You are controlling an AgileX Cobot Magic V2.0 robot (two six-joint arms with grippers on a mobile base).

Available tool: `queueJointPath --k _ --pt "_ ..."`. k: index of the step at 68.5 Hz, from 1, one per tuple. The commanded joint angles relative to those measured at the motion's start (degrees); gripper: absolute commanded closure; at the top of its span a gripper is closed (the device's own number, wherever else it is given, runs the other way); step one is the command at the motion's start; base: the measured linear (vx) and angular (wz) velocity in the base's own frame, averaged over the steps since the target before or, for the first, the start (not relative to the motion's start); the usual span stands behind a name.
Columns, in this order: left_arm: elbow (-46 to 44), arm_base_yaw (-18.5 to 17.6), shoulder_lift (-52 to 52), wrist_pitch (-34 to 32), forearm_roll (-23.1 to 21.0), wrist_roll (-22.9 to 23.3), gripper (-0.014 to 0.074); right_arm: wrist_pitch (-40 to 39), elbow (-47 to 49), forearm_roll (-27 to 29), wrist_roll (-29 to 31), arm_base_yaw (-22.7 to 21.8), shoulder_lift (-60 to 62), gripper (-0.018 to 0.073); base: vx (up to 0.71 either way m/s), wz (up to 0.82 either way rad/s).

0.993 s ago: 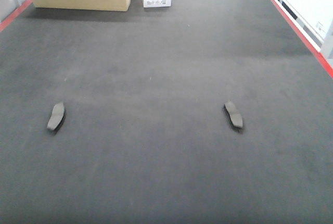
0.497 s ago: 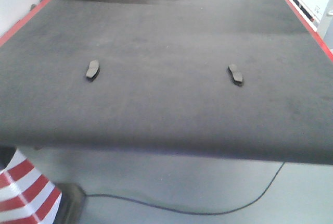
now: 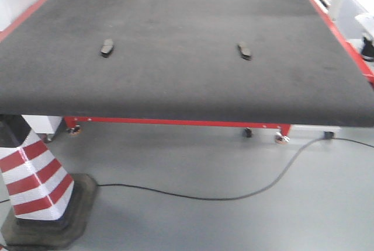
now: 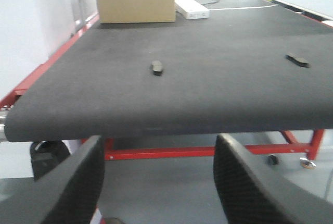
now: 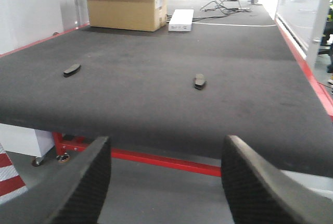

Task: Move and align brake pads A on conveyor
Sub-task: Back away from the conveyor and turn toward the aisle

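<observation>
Neither gripper shows in the front view, which takes in the conveyor [image 3: 175, 82] from off its near edge. Two pads lie flat on the belt, the left pad [image 3: 107, 46] and the right pad [image 3: 244, 50], well apart and turned at different angles. A striped cone [image 3: 35, 181] stands on the floor by the left corner, and a cable [image 3: 234, 196] trails across the floor below the belt edge. If the base rolls in, I judge it could clip the cone or snag that cable.

From the left wrist, the left gripper [image 4: 158, 148] hangs wide open and empty, short of the belt edge. The left pad [image 4: 157, 68] lies straight ahead but far off, and the right pad [image 4: 297, 60] is away to the side. A reach from this spot would likely fall short.

From the right wrist, the right gripper [image 5: 166, 148] is likewise spread wide with nothing in it, the right pad [image 5: 200, 82] well beyond it. The pads are thin and low, so a closing gripper may skid over one or shove it askew on the rough belt, spoiling the alignment.
</observation>
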State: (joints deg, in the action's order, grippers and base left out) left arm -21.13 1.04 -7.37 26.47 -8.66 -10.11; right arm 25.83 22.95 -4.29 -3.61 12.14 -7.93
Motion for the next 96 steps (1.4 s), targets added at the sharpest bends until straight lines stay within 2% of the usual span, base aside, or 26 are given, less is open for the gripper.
queueJointPath --k 1,18,74,96 --pt "-1.5 0.0 -0.8 -4.0 -0.5 0.1 0.0146 -4.0 1.3 -0.6 0.5 -0.1 -0.6 0.0117 -0.31 -0.24" --pt "-1.5 0.0 -0.8 -3.9 -0.5 0.1 0.0146 -4.0 1.3 -0.6 0.5 -0.1 -0.6 0.0117 -0.26 -0.45" --pt "-1.5 0.0 -0.8 -3.2 -0.5 0.1 0.0146 -4.0 1.3 -0.6 0.5 -0.1 -0.6 0.0117 -0.14 -0.70" --pt "-1.5 0.0 -0.8 -3.2 -0.5 0.1 0.0146 -4.0 1.3 -0.6 0.5 -0.1 -0.6 0.0117 -0.08 -0.91"
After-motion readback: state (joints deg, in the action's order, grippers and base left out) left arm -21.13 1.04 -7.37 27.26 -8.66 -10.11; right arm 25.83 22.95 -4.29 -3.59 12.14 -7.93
